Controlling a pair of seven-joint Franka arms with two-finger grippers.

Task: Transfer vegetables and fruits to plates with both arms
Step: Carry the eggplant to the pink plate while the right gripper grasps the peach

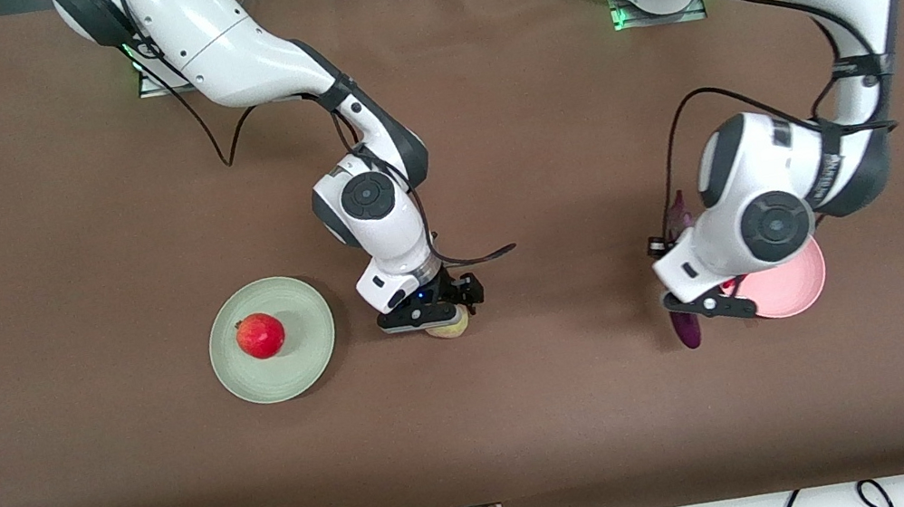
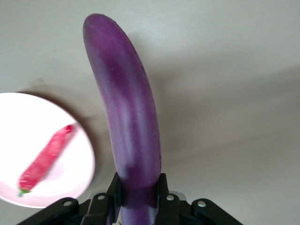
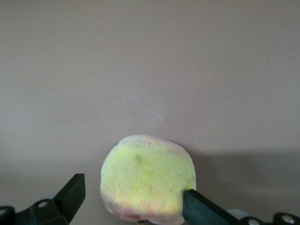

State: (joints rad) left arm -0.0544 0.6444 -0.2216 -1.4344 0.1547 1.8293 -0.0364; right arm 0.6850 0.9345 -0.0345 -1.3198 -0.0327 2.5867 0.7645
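left pincer (image 2: 139, 197) grips eggplant (image 2: 126, 108); right pincer (image 3: 129, 201) straddles peach (image 3: 147, 178).

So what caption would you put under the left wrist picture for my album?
Left gripper shut on the purple eggplant, with the red chili lying on the pink plate beside it.

Brown tabletop (image 1: 50, 266). Pale green plate (image 1: 312, 350) at lower left carries a red pomegranate (image 1: 260, 335). Yellow-green peach (image 3: 147, 178), pink-flecked. Glossy purple eggplant (image 2: 129, 122) with paler streaks. Pink plate (image 2: 18, 126) bears a red chili (image 2: 47, 157), green stem. White arms, black jaws.
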